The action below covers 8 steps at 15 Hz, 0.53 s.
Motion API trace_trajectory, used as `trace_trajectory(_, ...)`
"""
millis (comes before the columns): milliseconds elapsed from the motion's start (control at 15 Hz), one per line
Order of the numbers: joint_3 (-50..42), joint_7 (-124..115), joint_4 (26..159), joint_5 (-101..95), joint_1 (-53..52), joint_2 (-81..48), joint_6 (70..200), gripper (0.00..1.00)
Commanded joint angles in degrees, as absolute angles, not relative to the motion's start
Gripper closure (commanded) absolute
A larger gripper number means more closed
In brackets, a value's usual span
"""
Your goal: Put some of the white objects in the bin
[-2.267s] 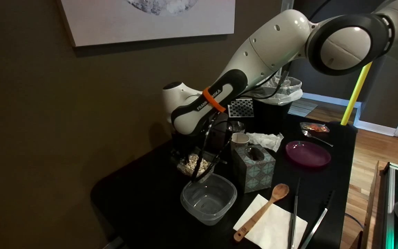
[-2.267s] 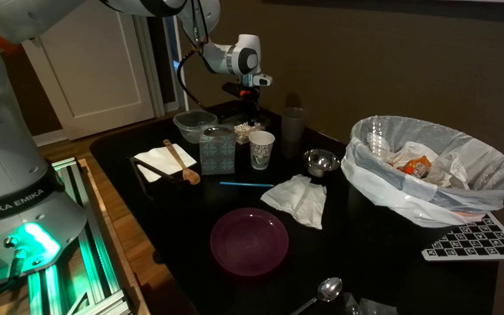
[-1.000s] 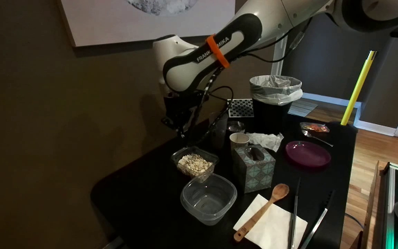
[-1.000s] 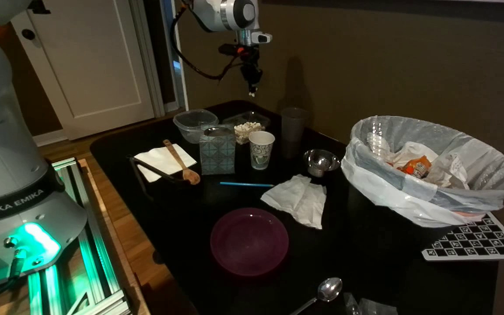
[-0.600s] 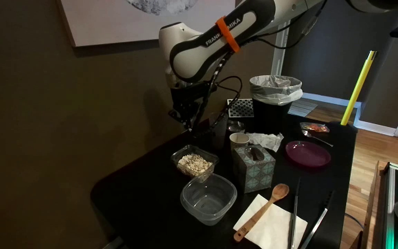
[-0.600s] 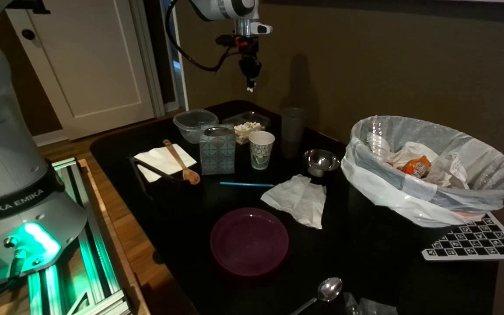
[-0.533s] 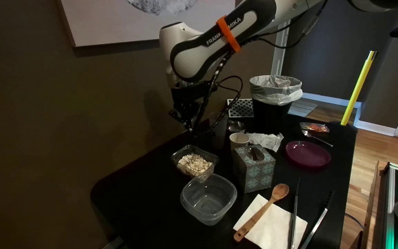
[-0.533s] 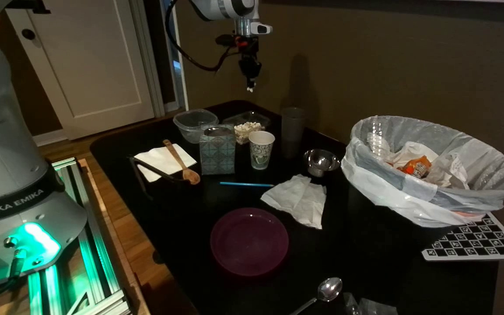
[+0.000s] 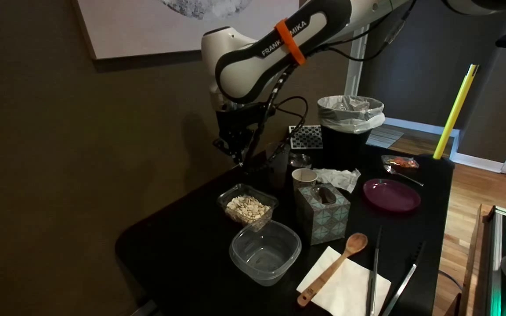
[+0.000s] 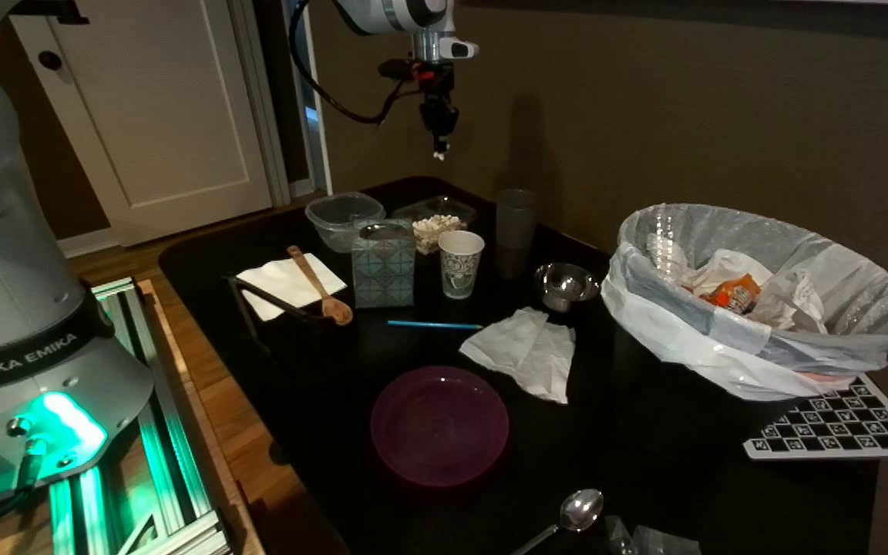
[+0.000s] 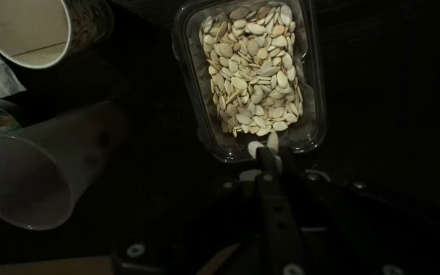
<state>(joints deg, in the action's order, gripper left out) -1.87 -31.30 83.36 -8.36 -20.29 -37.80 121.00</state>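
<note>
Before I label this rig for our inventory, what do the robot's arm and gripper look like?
The arm is white with black sections, an orange band and dark looping cables. Its base, lit green, reads "FRANKA EMIKA". The gripper is black, with pale round fasteners.

Arm point(image 9: 275, 50): slants down from upper right in an exterior view
Gripper point(image 11: 277, 154): aimed downward; lower centre, wrist view
Fingers point(image 11: 267, 162): pinched nearly together
</note>
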Motion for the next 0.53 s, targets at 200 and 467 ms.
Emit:
trace_trajectory(200, -7.6, -42.7, 87.6, -13.4, -19.3, -32.6, 120.5, 0.98)
trace_trajectory(467, -11.1, -50.8, 91.7, -18.6, -17.7, -26.1, 121.3, 0.98)
